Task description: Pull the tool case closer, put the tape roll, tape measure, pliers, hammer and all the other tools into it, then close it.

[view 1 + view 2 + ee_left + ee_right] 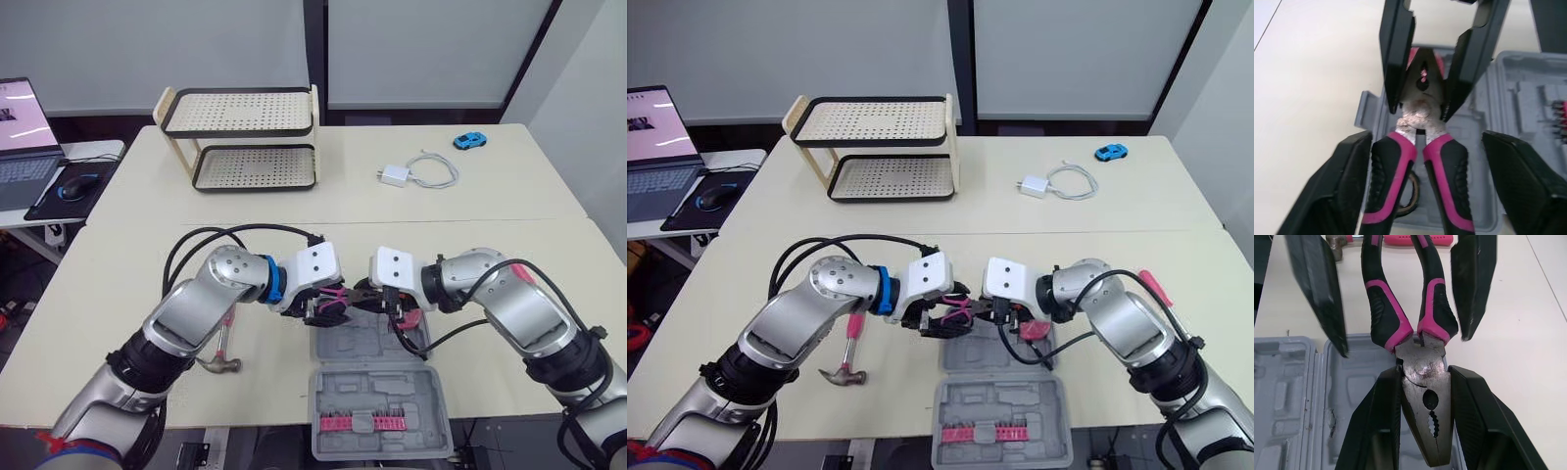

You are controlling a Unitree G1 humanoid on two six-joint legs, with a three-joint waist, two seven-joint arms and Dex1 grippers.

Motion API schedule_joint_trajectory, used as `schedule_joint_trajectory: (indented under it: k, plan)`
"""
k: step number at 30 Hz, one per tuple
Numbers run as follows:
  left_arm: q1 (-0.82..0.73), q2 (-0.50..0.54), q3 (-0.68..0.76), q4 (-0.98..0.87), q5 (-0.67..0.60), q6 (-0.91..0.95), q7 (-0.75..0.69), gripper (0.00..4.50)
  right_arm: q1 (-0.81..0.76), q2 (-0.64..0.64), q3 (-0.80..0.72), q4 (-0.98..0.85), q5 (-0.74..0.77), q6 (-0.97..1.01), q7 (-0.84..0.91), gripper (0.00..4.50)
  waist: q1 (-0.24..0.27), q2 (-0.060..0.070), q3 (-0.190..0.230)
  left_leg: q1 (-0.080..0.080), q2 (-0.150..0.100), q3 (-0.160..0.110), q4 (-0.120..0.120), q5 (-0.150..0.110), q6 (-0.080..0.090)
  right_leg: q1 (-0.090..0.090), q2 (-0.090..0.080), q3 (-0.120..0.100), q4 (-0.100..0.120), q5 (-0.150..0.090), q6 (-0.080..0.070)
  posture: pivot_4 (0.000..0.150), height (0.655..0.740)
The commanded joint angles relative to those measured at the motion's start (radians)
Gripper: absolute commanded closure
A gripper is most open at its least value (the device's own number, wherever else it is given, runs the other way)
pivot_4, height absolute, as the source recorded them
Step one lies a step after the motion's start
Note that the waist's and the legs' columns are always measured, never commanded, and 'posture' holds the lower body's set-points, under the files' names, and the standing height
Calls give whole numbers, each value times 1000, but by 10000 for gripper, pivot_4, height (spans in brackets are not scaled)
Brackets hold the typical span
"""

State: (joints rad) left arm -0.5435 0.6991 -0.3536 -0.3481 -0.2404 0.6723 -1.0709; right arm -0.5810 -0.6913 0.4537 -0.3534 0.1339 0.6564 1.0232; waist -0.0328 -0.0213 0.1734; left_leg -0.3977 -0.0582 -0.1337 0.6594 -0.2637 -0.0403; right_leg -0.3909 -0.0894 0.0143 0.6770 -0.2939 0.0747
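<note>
Cream table, tool case, rack, laptop

Cream table, tools near, oddments far.
Rack at 11 o'clock, charger at 1, toy car at 2; hammer at 7, open tool case at 6.

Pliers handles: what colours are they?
The pliers have black handles with bright pink bands. They show best in the left wrist view.

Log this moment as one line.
right gripper: shut on pliers head | left gripper: open around handles | tool case: open, under pliers | hammer: on table
</note>
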Motion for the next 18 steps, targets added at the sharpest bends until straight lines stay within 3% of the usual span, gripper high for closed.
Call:
schedule_joint_trajectory:
  k: [1,10,18]
  plan:
    - [74,68,129,-43,-84,-110,-90,0,-12,-22,-34,-38,7,-27,23,33222,-1,0,0,0,0,0,0,0,0,0,0,0,0,0,0,1500,7400]
    - [307,129,415,-43,-319,-220,-232,0,32,-115,-59,-101,11,-23,64,33222,5,1,0,0,2,0,2,-2,4,0,-2,1,0,0,0,1500,7400]
    - [473,152,476,11,-286,-407,-314,0,68,-220,-54,-147,-20,-21,91,33223,4,1,0,0,2,1,1,-3,4,1,-2,1,0,0,0,1500,7400]
